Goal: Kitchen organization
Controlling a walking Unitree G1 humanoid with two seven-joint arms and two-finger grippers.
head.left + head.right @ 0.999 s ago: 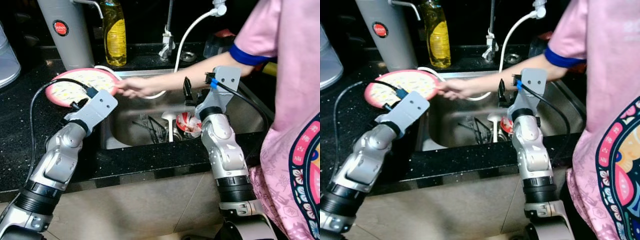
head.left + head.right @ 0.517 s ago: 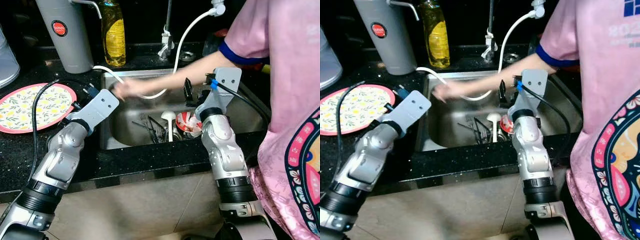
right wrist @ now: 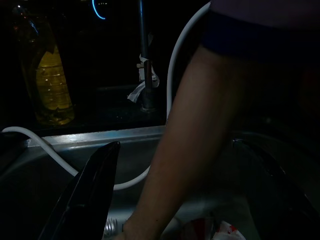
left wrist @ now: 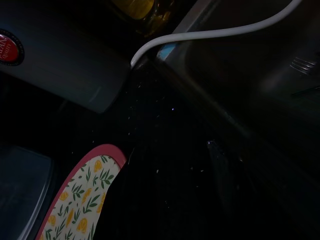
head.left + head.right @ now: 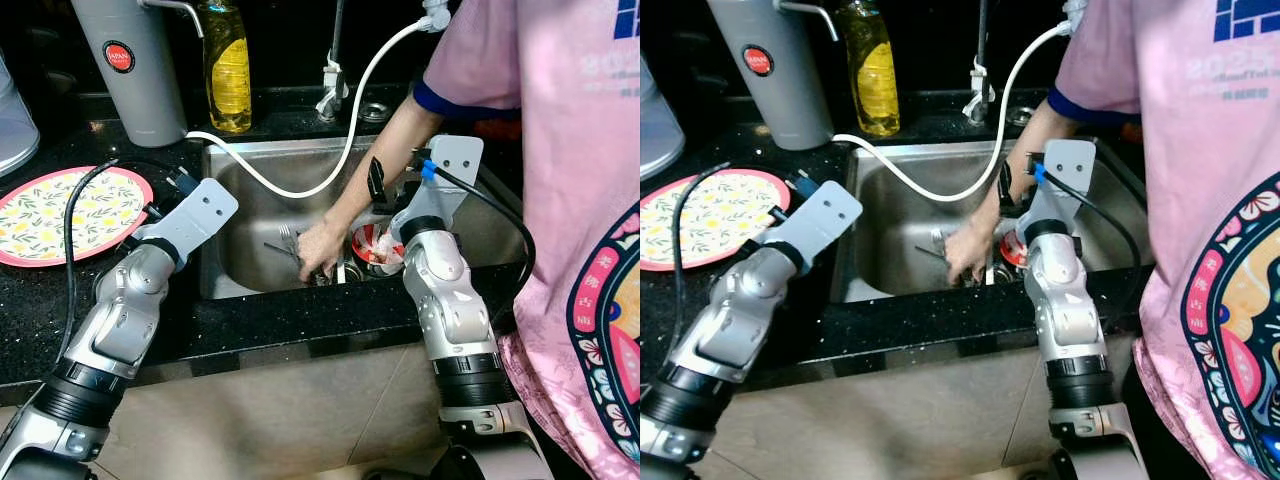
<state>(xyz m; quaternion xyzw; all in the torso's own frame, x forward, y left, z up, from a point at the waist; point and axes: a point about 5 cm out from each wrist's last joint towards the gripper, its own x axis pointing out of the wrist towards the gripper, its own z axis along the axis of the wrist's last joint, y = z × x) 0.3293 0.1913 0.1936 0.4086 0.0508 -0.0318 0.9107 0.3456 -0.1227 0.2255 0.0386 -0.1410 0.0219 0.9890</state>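
Note:
A pink-rimmed floral plate (image 5: 60, 215) lies flat on the black counter (image 5: 60, 310), left of the steel sink (image 5: 250, 205). In the basin lie forks and other cutlery (image 5: 288, 240) and a red-and-white bowl (image 5: 375, 245). A person's hand (image 5: 320, 252) reaches down among the cutlery. My left gripper (image 5: 178, 188) hovers over the counter at the sink's left rim, between plate and basin. My right gripper (image 5: 388, 190) hangs open over the basin's right side, above the bowl; its black fingers (image 3: 92, 190) stand wide apart, with the person's forearm (image 3: 185, 150) just beyond them.
A yellow dish-soap bottle (image 5: 228, 65), a grey canister (image 5: 125, 65) and the faucet (image 5: 333, 80) stand behind the sink. A white hose (image 5: 330, 170) arcs across the basin. A clear container (image 5: 12, 120) sits far left. The person in a pink shirt (image 5: 570, 200) stands close at my right.
The person set the plate down on the left counter, then moved the hand from the sink's left rim down into the basin. Both my arms have stayed put.

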